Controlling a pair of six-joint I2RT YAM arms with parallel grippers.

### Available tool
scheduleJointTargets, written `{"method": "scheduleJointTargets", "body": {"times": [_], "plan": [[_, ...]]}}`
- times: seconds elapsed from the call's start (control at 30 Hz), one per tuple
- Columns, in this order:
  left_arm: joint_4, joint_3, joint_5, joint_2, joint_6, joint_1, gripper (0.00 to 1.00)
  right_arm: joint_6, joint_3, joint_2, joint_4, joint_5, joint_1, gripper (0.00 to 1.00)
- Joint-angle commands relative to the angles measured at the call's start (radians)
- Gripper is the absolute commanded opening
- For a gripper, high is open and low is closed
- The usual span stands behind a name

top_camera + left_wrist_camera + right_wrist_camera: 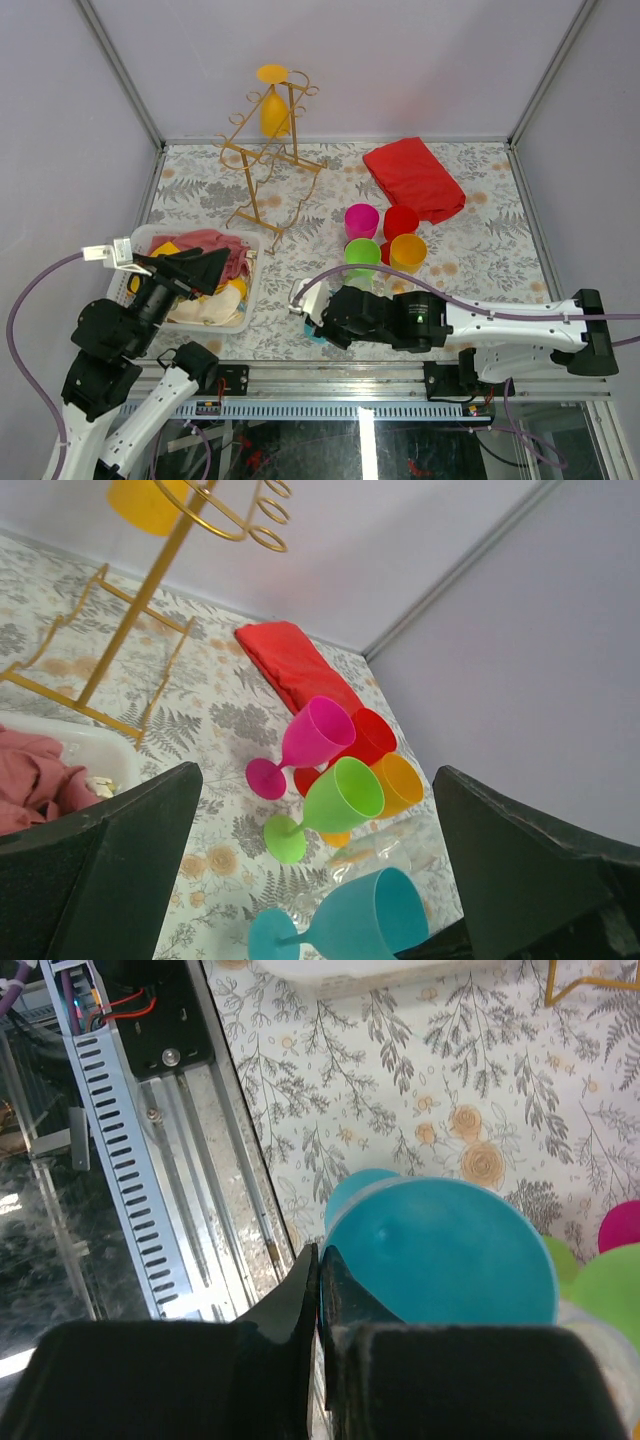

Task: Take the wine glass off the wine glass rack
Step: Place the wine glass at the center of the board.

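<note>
Item 1, wine glass rack (268,150): gold wire stand at the back left of the floral-patterned table (500,250), upright.

Item 2, yellow wine glass (273,108): hangs upside down from the top hooks of the rack, foot uppermost, well apart from both grippers.

Item 3, left gripper (205,265): hovers over the white basket (251,285) of cloths at the near left. Its fingers (120,860) are spread wide with nothing between them.

Item 4, right gripper (318,1270): low at the near edge of the table, in the middle. Its jaws are pressed together along a thin seam. A teal wine glass (440,1250) sits just beside them. Whether its edge is pinched in the seam cannot be told from the wrist view.

Item 5, cluster of four glasses in mid-table, close together: magenta wine glass (361,220), red wine glass (401,222), green wine glass (362,255), orange wine glass (408,252).

Item 6, red cloth (413,178): folded, behind the cluster at the back right.
</note>
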State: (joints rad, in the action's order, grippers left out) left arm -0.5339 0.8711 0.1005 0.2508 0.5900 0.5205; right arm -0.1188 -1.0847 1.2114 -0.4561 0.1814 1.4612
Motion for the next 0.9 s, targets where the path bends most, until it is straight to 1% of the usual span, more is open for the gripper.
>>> {"method": "scheduleJointTargets", "body": {"times": [0.0, 0.1, 0.23, 0.33, 0.43, 0.53, 0.6, 0.67, 0.7, 0.8, 0.87], "plan": [[-0.029, 0.031, 0.117, -0.04, 0.014, -0.003, 1.0, 0.057, 0.007, 0.034, 0.182, 0.033, 0.009, 0.0], [-0.032, 0.029, 0.139, -0.052, 0.012, -0.002, 1.0, 0.058, -0.002, 0.079, 0.214, 0.031, 0.008, 0.01], [-0.045, 0.03, 0.149, -0.046, 0.005, -0.002, 1.0, 0.068, -0.033, 0.157, 0.203, 0.033, 0.008, 0.03], [-0.047, 0.028, 0.156, -0.042, -0.001, -0.002, 1.0, 0.073, -0.053, 0.21, 0.197, 0.069, 0.007, 0.04], [-0.048, 0.032, 0.155, -0.039, -0.005, -0.003, 1.0, 0.072, -0.073, 0.247, 0.192, 0.143, 0.007, 0.05], [-0.048, 0.045, 0.155, -0.032, -0.014, -0.002, 1.0, 0.077, -0.086, 0.251, 0.19, 0.16, 0.005, 0.11], [-0.044, 0.058, 0.147, -0.013, -0.025, -0.002, 1.0, 0.077, -0.106, 0.249, 0.174, 0.144, 0.005, 0.22], [-0.035, 0.072, 0.127, 0.016, -0.04, -0.002, 1.0, 0.077, -0.131, 0.245, 0.147, 0.133, 0.005, 0.4], [-0.027, 0.08, 0.111, 0.036, -0.048, -0.002, 1.0, 0.078, -0.142, 0.241, 0.136, 0.132, 0.005, 0.45], [-0.009, 0.11, 0.07, 0.114, -0.063, -0.002, 1.0, 0.084, -0.183, 0.218, 0.099, 0.133, 0.005, 0.57], [-0.003, 0.148, 0.059, 0.178, -0.066, -0.002, 1.0, 0.087, -0.21, 0.186, 0.075, 0.14, 0.005, 0.61]]}}
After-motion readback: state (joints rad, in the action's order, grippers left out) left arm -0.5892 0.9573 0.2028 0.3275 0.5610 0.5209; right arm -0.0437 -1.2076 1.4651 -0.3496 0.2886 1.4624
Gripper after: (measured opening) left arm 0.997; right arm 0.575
